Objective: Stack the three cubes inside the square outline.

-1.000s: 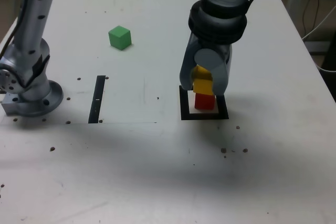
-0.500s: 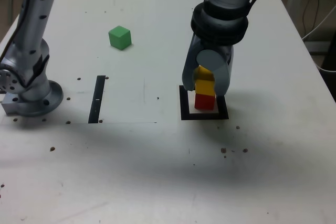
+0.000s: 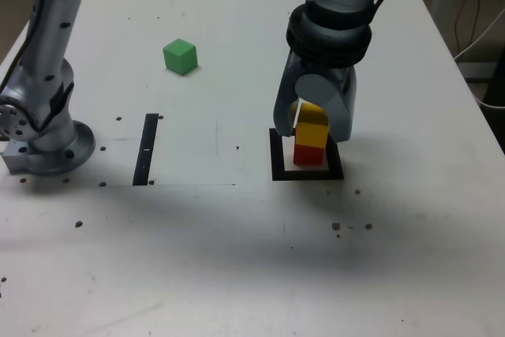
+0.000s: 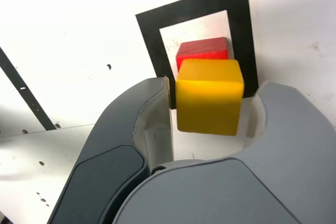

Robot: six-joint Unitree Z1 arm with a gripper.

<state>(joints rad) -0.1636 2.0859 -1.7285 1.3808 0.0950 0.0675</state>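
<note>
In the exterior view the yellow cube (image 3: 313,125) sits on top of the red cube (image 3: 308,155), which stands inside the square outline (image 3: 276,165). My gripper (image 3: 313,132) reaches down around the yellow cube, open. The wrist view shows a narrow gap on each side between the yellow cube (image 4: 210,98) and the fingers (image 4: 152,124), so the gripper (image 4: 212,106) does not hold it. The red cube (image 4: 202,53) peeks out beneath, within the square outline (image 4: 152,40). Far off toward the exterior view's left, the green cube (image 3: 180,57) lies alone on the white table.
A thin black strip (image 3: 146,149) lies on the table between the arm's base (image 3: 47,144) and the outline; it also shows in the wrist view as a strip (image 4: 21,85). Cables hang past the table's edge at the exterior view's right.
The jaws have spread apart and let go of the yellow cube, which now rests on the red one. The arm has hardly moved.
</note>
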